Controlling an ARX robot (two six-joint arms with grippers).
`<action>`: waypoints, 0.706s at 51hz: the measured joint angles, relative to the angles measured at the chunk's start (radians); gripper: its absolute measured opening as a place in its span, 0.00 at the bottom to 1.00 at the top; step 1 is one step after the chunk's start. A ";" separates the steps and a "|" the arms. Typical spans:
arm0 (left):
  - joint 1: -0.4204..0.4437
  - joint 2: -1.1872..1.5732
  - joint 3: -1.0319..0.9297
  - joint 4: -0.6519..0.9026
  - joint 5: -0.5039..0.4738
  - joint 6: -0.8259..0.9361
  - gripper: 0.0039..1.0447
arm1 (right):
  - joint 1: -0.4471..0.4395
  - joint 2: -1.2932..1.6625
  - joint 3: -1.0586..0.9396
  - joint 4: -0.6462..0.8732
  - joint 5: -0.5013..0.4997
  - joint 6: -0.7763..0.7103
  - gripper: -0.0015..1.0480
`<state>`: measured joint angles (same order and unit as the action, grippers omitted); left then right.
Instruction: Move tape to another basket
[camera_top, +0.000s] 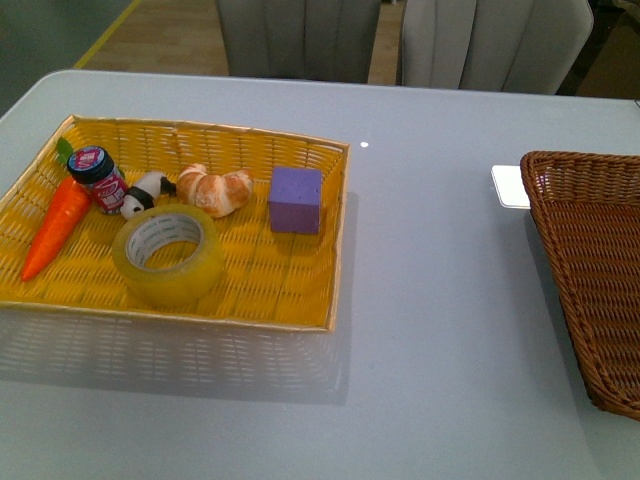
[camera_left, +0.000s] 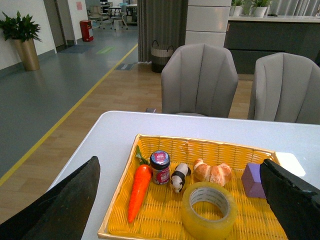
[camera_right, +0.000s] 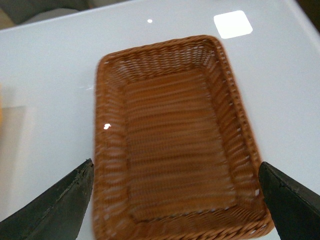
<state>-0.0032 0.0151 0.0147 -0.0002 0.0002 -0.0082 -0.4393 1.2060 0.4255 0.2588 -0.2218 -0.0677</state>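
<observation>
The tape is a wide yellowish roll with a white core. It lies flat near the front of the bright yellow basket at the table's left, and shows in the left wrist view. The dark brown wicker basket sits at the right edge and is empty in the right wrist view. No arm shows in the front view. My left gripper is open, high above the yellow basket. My right gripper is open above the brown basket.
In the yellow basket lie an orange carrot, a small jar, a panda figure, a croissant and a purple cube. A white card lies by the brown basket. Grey chairs stand behind the table.
</observation>
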 joint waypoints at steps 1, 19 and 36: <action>0.000 0.000 0.000 0.000 0.000 0.000 0.92 | -0.007 0.045 0.015 0.032 0.009 -0.014 0.91; 0.000 0.000 0.000 0.000 0.000 0.000 0.92 | -0.079 0.834 0.474 0.103 0.074 -0.219 0.91; 0.000 0.000 0.000 0.000 0.000 0.000 0.92 | -0.052 1.038 0.676 0.006 0.049 -0.249 0.91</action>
<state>-0.0032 0.0151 0.0147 -0.0002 0.0002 -0.0082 -0.4911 2.2444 1.1015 0.2649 -0.1730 -0.3164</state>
